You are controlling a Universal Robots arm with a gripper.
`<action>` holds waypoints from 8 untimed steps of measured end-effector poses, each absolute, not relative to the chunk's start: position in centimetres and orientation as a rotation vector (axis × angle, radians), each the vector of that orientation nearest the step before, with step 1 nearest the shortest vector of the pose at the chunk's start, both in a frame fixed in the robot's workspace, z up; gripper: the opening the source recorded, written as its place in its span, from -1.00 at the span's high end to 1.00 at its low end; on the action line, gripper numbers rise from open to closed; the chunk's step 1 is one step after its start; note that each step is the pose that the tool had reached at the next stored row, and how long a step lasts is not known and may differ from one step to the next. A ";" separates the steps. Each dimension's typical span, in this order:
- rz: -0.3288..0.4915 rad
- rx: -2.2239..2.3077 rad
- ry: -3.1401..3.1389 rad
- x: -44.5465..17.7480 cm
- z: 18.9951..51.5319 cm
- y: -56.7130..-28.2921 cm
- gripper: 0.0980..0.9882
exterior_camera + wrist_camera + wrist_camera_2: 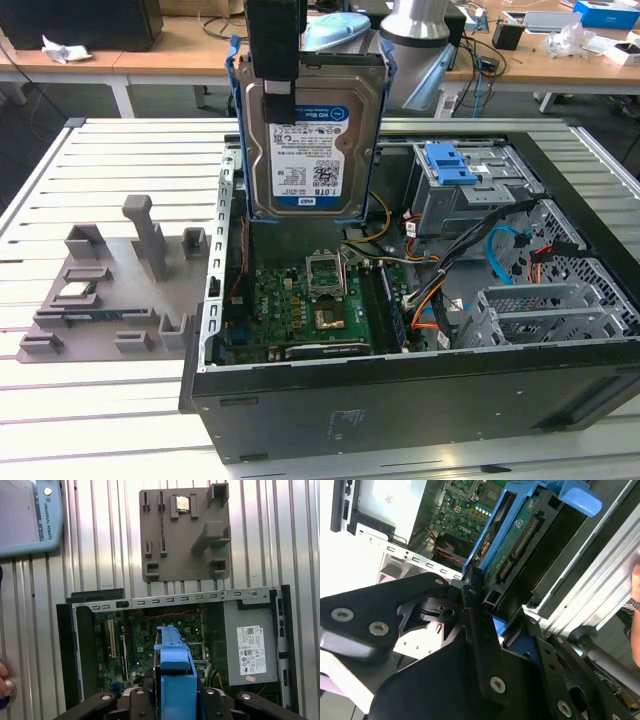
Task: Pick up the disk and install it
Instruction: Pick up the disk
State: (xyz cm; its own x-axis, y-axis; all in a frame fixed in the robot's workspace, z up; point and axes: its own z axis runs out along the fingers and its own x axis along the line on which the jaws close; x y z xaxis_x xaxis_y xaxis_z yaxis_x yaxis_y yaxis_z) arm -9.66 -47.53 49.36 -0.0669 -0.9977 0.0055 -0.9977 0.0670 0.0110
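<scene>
Blue-framed disk held upright over the open case.

The disk (320, 150) is clamped at its upper edge by the gripper (280, 108), whose fingers (477, 630) are closed on the blue frame. The lower end is thus left free, and the drive hangs clear of the components. Directly below the gripper, the motherboard (300, 310) is exposed inside the computer case (400, 400). Further off within the case sits the blue-handled drive bay (455, 165). Beyond the opposite case wall, a grey fixture plate (110, 290) lies on the slatted table (100, 410).
</scene>
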 end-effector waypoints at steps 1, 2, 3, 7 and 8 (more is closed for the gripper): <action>-0.007 2.138 -2.286 -9.6 49.4 -47.7 0.39; -0.007 2.138 -2.286 -9.6 49.4 -47.9 0.39; -0.007 2.138 -2.286 -9.6 49.4 -48.1 0.39; -0.007 2.138 -2.286 -9.5 49.4 -48.8 0.39; -0.007 2.138 -2.286 -9.5 49.4 -48.9 0.39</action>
